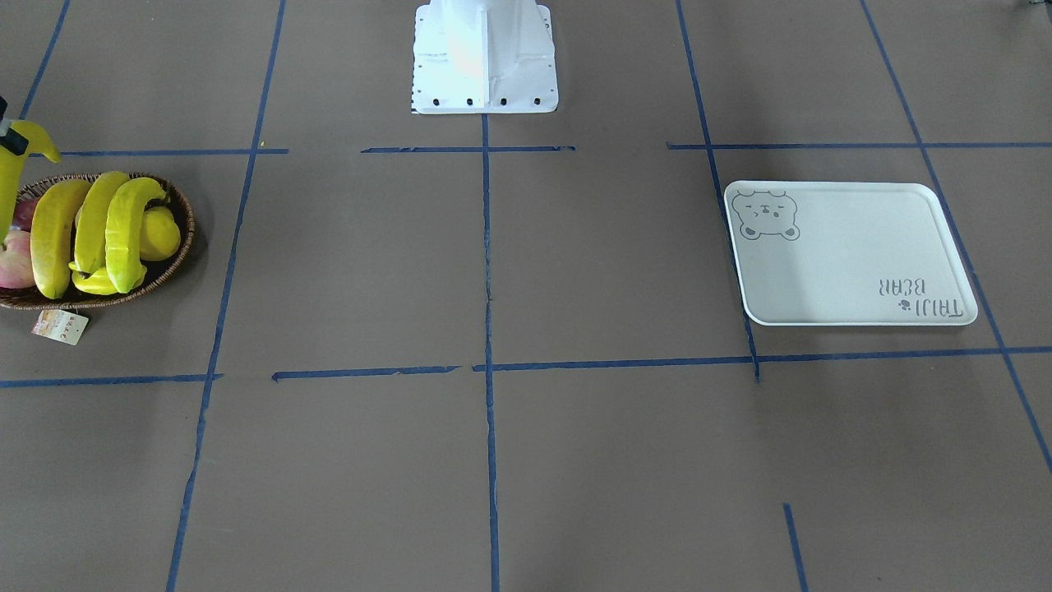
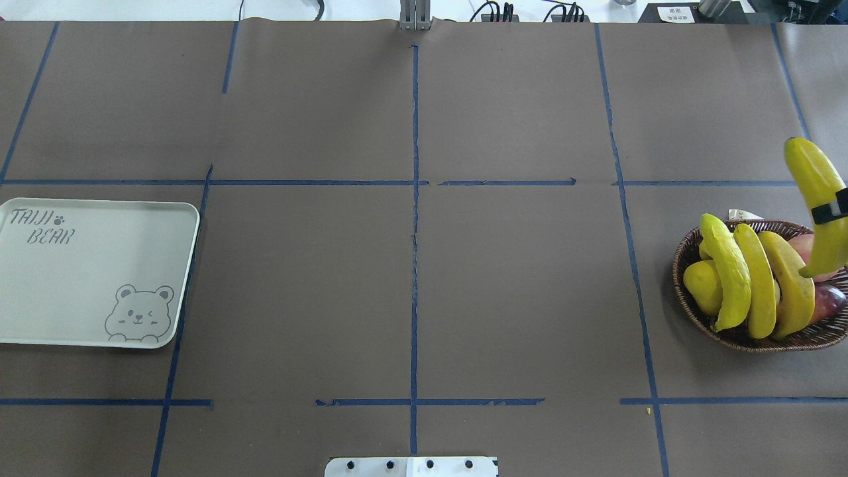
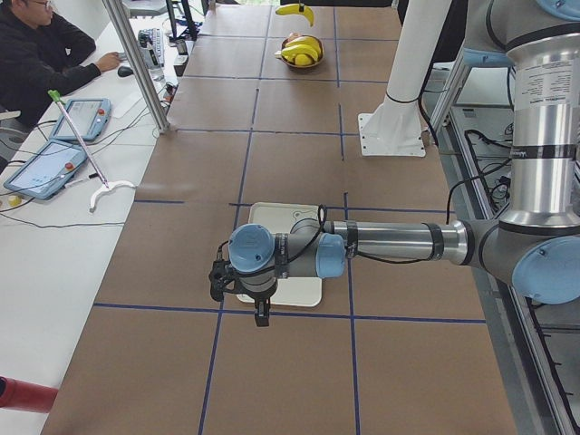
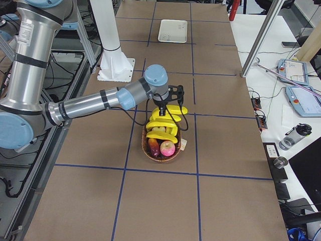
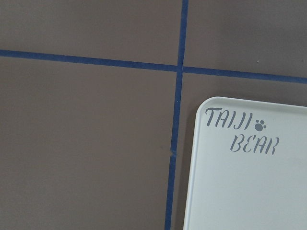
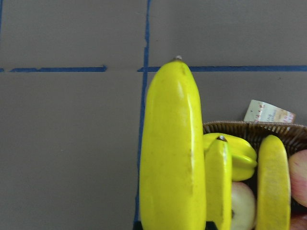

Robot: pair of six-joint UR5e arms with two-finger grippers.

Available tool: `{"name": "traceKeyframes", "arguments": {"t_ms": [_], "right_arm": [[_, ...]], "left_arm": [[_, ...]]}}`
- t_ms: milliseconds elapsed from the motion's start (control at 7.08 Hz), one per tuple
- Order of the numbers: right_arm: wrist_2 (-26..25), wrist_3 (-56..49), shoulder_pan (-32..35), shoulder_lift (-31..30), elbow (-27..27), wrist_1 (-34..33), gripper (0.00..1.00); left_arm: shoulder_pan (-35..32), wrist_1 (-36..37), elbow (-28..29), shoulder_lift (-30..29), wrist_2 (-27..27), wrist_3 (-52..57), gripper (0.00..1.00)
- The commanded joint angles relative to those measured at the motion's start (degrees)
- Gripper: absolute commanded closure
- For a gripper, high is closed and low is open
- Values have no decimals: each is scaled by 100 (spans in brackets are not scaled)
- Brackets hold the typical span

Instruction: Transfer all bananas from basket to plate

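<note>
My right gripper (image 4: 164, 106) clamps one banana (image 2: 818, 192) mid-length above the basket (image 2: 748, 342) at the tabletop's (image 2: 517, 298) right edge, balanced for the plate (image 2: 79, 278) run; left gripper (image 3: 261, 313): can't tell.

Bananas (image 2: 759, 281) were glossy bright yellow with darker tips; the lifted banana (image 2: 813, 175) was the same yellow, crossed by a black finger of the right gripper (image 2: 832, 211). Basket (image 2: 742, 336) was dark-brown woven wicker, its tag (image 1: 60, 326) cream with print. Apples (image 4: 167, 147) were red-pink with yellow blush. Plate (image 2: 93, 265) was pale grey, with a grey bear-face drawing and "TAIJI BEAR" lettering. Table (image 2: 517, 278) was matte brown-grey, gridded in blue tape. Right arm (image 4: 90, 106) was silver with light-blue joints
</note>
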Motion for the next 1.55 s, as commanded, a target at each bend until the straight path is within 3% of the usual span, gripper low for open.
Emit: {"name": "traceKeyframes", "arguments": {"t_ms": [0,282,424,847,1271,1412], "right_arm": [[-9,607,-650,1435,-151,-912,99],[-192,2101,-1355,2673,-581,-834,99],[-228,2523,-1496,2827,-601,-495,98],[-1007,3771,-2198,2829,-803,1199,98],[-2596,5328,-3515,2890,-821,2686,99],[-2810,5514,-3746,2899,-873,3064,99]], "left_arm": [[24,-7,-87,-134,-13,-349,0],[608,-504,-315,-433,-30,-1706,0],[1004,-1274,-316,-504,-22,-2549,0],[2375,-3315,-290,-1152,48,-5824,0],[3588,-4276,-237,-2514,503,-8816,2],[3906,-4618,-220,-2700,801,-9259,2]]}}
